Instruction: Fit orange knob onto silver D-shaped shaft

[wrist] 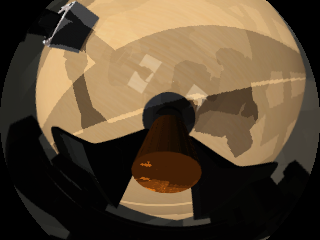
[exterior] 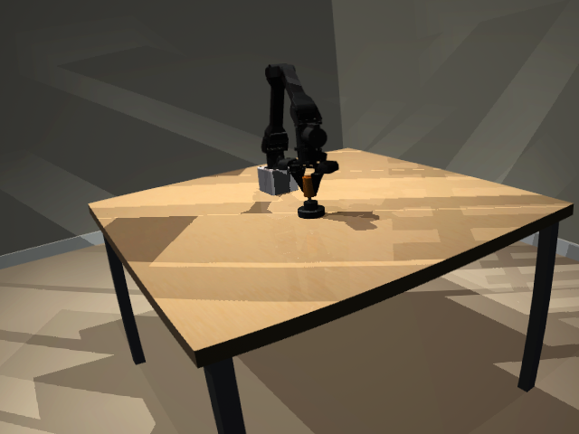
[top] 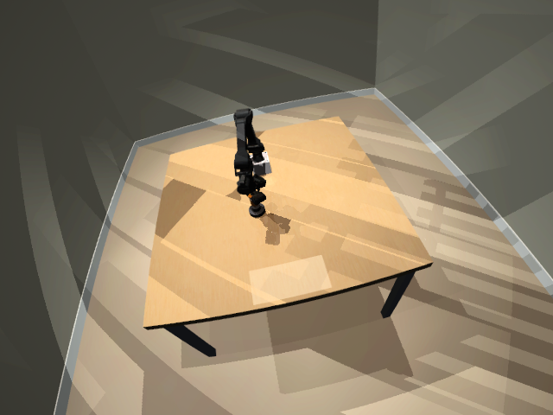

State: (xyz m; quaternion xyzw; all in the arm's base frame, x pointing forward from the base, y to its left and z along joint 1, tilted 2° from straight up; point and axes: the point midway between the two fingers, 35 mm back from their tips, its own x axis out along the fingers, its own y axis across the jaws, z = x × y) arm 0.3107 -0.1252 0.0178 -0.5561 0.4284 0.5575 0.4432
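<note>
The orange knob (exterior: pixel 307 185) (wrist: pixel 167 156) is upright between the fingers of my gripper (exterior: pixel 308 186) (wrist: pixel 164 160) (top: pixel 253 194), which is shut on it. The knob hangs directly over the round black pedestal (exterior: pixel 310 211) (top: pixel 257 209) (wrist: pixel 155 108) near the middle of the wooden table (exterior: pixel 289 261) (top: pixel 285 232). In the exterior view a short dark stub shows between the knob's lower end and the pedestal's top. The silver shaft and the knob's hole are hidden. In the wrist view the knob covers only the lower part of the pedestal.
The arm's grey base block (exterior: pixel 273 179) (top: pixel 262 164) (wrist: pixel 68 26) stands just behind the pedestal. The table's edges are far from the gripper on all sides. Patches of light and shadow lie across the table top.
</note>
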